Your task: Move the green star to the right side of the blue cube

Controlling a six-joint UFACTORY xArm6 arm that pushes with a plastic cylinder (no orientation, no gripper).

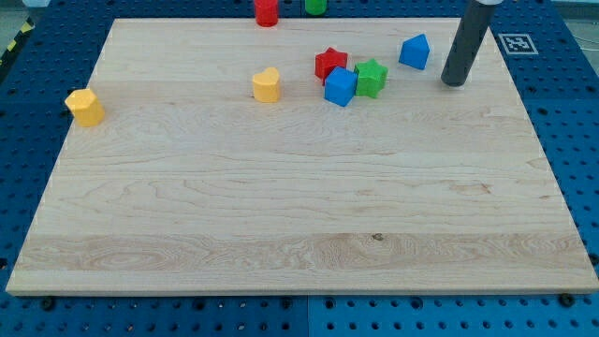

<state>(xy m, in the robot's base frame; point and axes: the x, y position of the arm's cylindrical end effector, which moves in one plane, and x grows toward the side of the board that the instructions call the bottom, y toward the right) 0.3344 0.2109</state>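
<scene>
The green star (372,77) sits near the view's top centre, touching the right side of the blue cube (340,87). A red star (329,64) touches the blue cube on its upper left. My tip (453,83) is to the right of the green star, apart from it, with a gap of bare board between. The dark rod rises from the tip toward the view's top right.
A blue triangular block (415,51) lies just left of the rod. A yellow heart (267,84) is left of the cluster. A yellow hexagon (85,107) is at the board's left edge. A red cylinder (267,11) and a green block (315,6) are at the top edge.
</scene>
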